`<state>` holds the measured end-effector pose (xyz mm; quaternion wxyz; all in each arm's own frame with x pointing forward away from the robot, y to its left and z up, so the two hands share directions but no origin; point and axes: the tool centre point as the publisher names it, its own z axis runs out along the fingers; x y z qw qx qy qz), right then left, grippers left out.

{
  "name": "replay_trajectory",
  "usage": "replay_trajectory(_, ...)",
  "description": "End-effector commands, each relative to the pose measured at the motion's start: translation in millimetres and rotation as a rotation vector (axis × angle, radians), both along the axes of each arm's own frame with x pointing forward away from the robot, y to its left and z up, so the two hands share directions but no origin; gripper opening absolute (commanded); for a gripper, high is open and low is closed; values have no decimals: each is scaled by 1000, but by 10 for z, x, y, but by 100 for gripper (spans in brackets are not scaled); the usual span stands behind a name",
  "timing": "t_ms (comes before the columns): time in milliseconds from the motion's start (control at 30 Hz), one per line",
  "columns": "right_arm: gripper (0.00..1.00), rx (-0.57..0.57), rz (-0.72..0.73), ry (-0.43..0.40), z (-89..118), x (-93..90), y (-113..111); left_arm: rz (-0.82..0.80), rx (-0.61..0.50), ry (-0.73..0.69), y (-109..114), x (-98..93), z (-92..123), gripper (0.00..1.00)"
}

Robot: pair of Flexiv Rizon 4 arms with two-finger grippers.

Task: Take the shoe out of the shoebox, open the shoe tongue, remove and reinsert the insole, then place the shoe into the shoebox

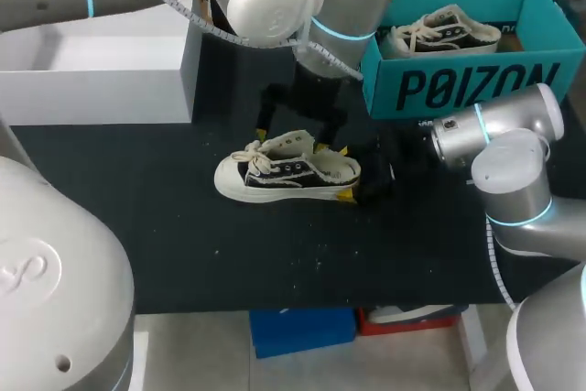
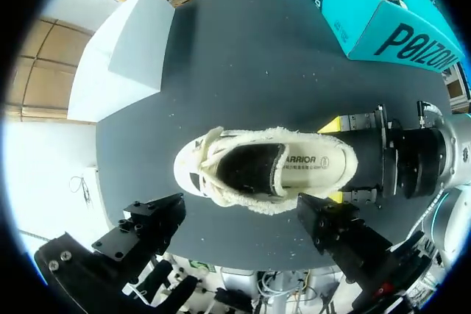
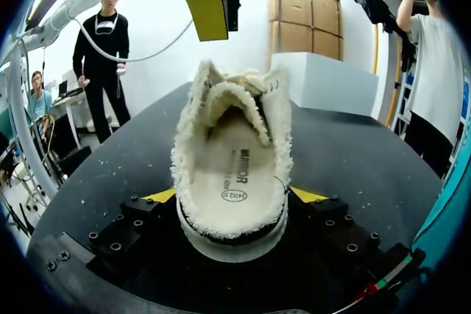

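Black counter (image 1: 183,226) carries the shoe (image 1: 288,176), lying upright on its sole, well apart from the teal shoebox (image 1: 458,89), in which a second shoe (image 1: 444,32) lies. Right gripper (image 1: 334,171) has its fingers closed on the heel from both sides, steadying it. Left gripper (image 1: 299,121) hangs above the shoe's opening, fingers spread and holding nothing. Insole (image 2: 309,163) sits flat inside; the tongue (image 3: 232,101) stands raised near the laces. Assessment: removal from the box is done, and the tongue and insole step is in hand. Next move calls for the left fingers to descend into the opening and pinch the insole's edge while the heel grip holds
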<state>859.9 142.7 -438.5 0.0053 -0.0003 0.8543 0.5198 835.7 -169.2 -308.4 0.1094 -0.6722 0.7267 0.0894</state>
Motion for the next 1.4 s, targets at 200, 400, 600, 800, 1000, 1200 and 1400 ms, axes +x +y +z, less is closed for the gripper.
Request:
replay_trajectory(200, 0, 0, -3, -1, -32, 13, 17, 35, 124, 33, -17, 61, -272, 100)
replay_trajectory(400, 0, 0, -3, -1, -32, 13, 17, 39, 142, 37, -18, 85, -397, 100)
replay_trajectory(600, 0, 0, -3, -1, -32, 13, 17, 27, 155, 43, -79, 86, -500, 100)
replay_trajectory(800, 0, 0, -3, -1, -32, 13, 17, 27, 179, 48, -94, 100, -553, 92)
replay_trajectory(1000, 0, 0, -3, -1, -32, 13, 17, 40, 195, 57, -43, 138, -607, 27)
replay_trajectory(1200, 0, 0, -3, -1, -32, 13, 17, 22, 214, 63, -14, 158, -645, 0)
replay_trajectory(1400, 0, 0, -3, -1, -32, 13, 17, 16, 212, 65, -10, 144, -653, 0)
